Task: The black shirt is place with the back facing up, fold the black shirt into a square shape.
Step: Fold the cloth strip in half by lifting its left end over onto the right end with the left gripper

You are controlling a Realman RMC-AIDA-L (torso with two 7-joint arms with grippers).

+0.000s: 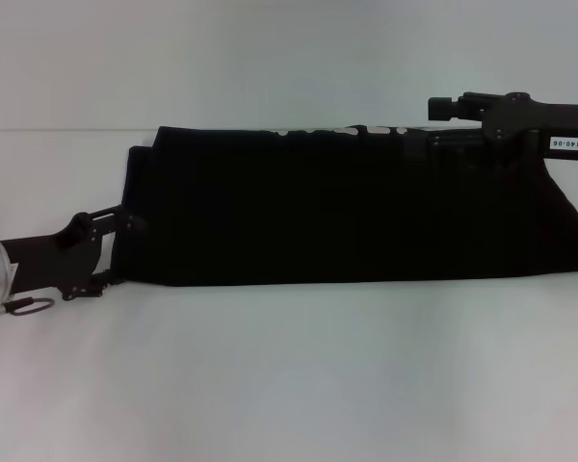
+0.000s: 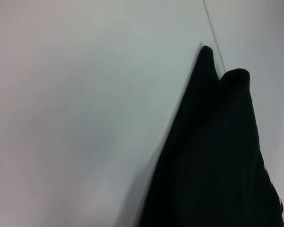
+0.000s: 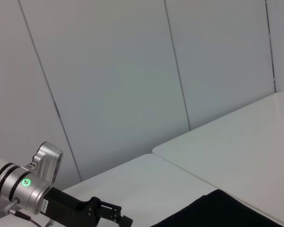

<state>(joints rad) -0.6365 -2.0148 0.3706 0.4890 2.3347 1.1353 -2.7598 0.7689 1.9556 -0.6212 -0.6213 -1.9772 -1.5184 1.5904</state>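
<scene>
1. White table (image 1: 289,385), pale panelled wall (image 3: 132,71) behind.
2. Black shirt (image 1: 347,207) folded into long band across table, white lettering (image 1: 337,130) peeking at far edge.
3. Left gripper (image 1: 111,252) at shirt's left near corner, touching the cloth; jaws open.
4. Right gripper (image 1: 443,144) over shirt's right far edge, beside lettering; jaws open.
5. Left wrist view: shirt (image 2: 217,156) rising in two rounded folded peaks above table.
6. Right wrist view: left gripper (image 3: 116,215) beside shirt (image 3: 217,210) edge.
</scene>
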